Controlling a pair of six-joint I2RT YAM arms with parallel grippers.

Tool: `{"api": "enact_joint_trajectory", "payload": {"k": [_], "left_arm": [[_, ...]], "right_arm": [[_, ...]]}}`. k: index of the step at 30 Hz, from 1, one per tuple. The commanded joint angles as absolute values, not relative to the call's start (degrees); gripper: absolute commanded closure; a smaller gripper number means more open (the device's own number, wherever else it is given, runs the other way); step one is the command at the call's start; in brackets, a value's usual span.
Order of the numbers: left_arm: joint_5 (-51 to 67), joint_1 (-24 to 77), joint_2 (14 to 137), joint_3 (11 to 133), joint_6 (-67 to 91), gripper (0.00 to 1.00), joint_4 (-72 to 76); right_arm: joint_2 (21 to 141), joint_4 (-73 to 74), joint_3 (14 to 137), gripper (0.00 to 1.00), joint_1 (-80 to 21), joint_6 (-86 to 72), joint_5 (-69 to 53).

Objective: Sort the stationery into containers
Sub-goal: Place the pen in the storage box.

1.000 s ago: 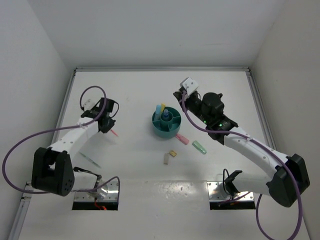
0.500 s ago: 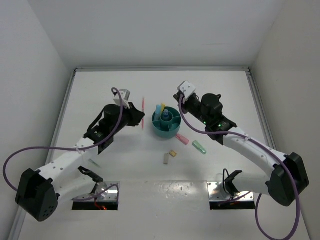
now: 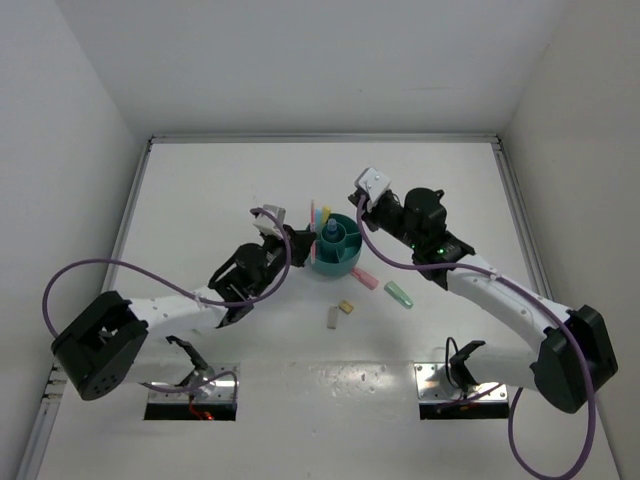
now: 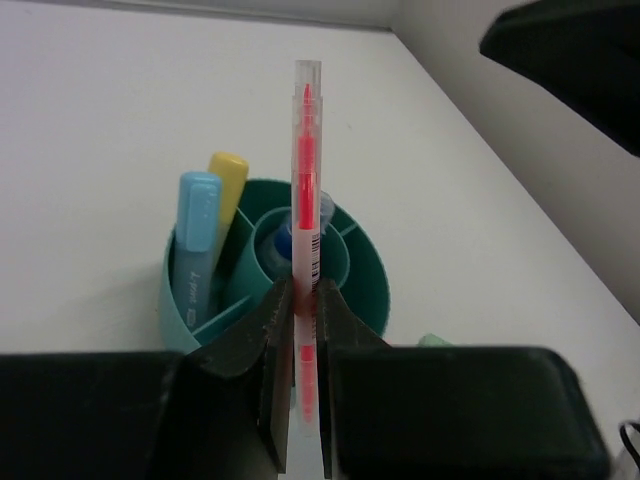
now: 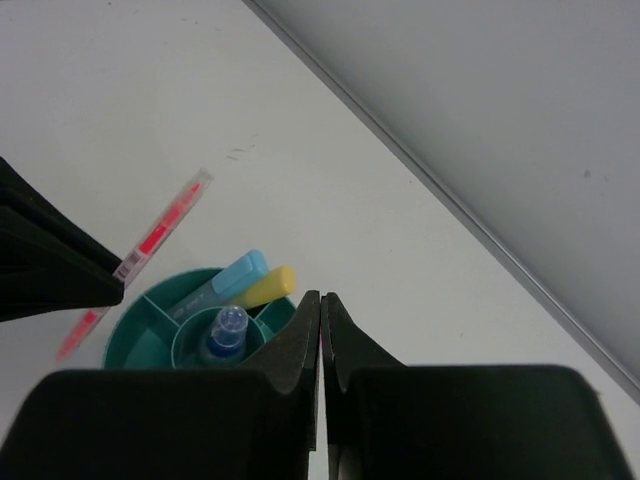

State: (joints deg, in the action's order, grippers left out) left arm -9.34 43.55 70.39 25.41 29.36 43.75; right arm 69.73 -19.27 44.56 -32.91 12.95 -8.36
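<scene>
While our left end effector (image 4: pixel 300 312) clamps the pink pen (image 4: pixel 306 170), long axis upright, the teal organiser (image 4: pixel 368 272) lies just beyond and below; our right end effector (image 5: pixel 320 312) is closed, empty.

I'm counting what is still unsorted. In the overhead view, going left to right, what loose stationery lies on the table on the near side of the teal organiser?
grey eraser → tan eraser → pink marker → green marker
</scene>
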Motion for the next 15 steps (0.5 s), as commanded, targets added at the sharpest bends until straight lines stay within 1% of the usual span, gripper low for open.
{"api": "enact_joint_trajectory", "payload": {"k": [1,2,7,15], "left_arm": [[-20.29,45.61,72.50,25.14,28.92,1.00,58.34],[-22.04,45.62,73.99,24.35,28.92,1.00,59.84],[-22.76,46.14,78.73,24.35,31.11,1.00,65.47],[-24.52,47.46,85.07,27.51,30.59,1.00,66.62]], "right_arm": [[69.52,-22.06,43.68,1.00,-32.43,13.45,-10.28],[69.52,-22.06,43.68,1.00,-32.43,13.45,-10.28],[70.05,-22.06,43.68,1.00,-31.91,13.45,-11.43],[70.05,-22.59,43.15,1.00,-31.38,13.45,-11.43]]}}
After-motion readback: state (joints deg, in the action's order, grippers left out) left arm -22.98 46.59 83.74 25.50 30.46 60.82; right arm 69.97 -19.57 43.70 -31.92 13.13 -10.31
